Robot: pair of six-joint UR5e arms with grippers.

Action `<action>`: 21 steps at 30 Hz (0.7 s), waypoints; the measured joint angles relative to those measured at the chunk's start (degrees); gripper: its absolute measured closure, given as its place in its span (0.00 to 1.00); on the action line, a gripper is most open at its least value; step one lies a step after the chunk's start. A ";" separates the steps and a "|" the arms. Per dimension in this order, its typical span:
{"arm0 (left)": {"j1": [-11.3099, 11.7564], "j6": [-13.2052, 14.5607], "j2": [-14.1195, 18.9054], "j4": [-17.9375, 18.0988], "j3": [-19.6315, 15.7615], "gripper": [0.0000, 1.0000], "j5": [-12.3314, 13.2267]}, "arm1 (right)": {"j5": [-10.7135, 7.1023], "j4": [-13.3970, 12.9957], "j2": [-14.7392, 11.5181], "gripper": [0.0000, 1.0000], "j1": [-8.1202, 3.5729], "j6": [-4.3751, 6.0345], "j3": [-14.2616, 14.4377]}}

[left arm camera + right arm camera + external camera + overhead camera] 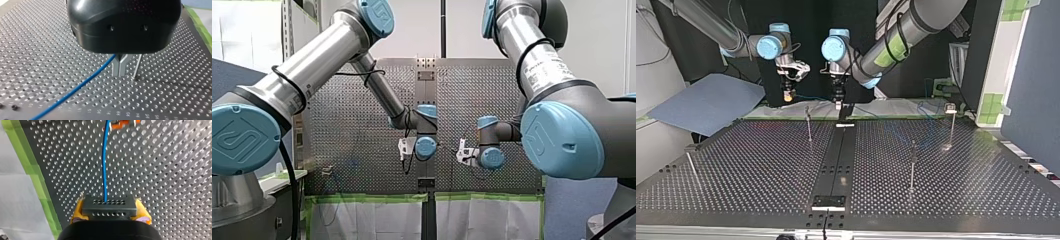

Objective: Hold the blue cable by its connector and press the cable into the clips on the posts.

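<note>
Blue cable runs straight out of the black connector, which my right claw clamps btw its yellow pads. Further along, my left claw has its metal fingers pinched on the cable, w/ a thin post just beside them. In front of the claws: upright perforated metal board, green tape along its edge, more posts standing well apart across it, dark backdrop behind the arms

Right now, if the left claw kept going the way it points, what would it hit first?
Probably the board just in front of the left claw, beside the post; the gap is unclear.
</note>
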 joint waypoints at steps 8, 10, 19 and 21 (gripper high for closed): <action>-0.08 0.66 -1.80 1.42 0.09 0.99 -0.45 | -4.11 -0.26 0.50 1.00 -4.18 -1.67 -0.32; -0.17 0.99 -2.74 1.07 0.43 0.99 -0.74 | -4.99 -0.25 0.50 1.00 -5.21 -1.84 -0.63; -0.46 1.61 -6.18 0.51 3.81 0.99 -1.39 | -7.42 0.10 0.52 1.00 -6.68 -2.77 -1.72; -0.55 1.71 -6.36 0.04 4.65 0.99 -1.86 | -7.98 0.48 0.50 1.00 -6.58 -2.90 -2.01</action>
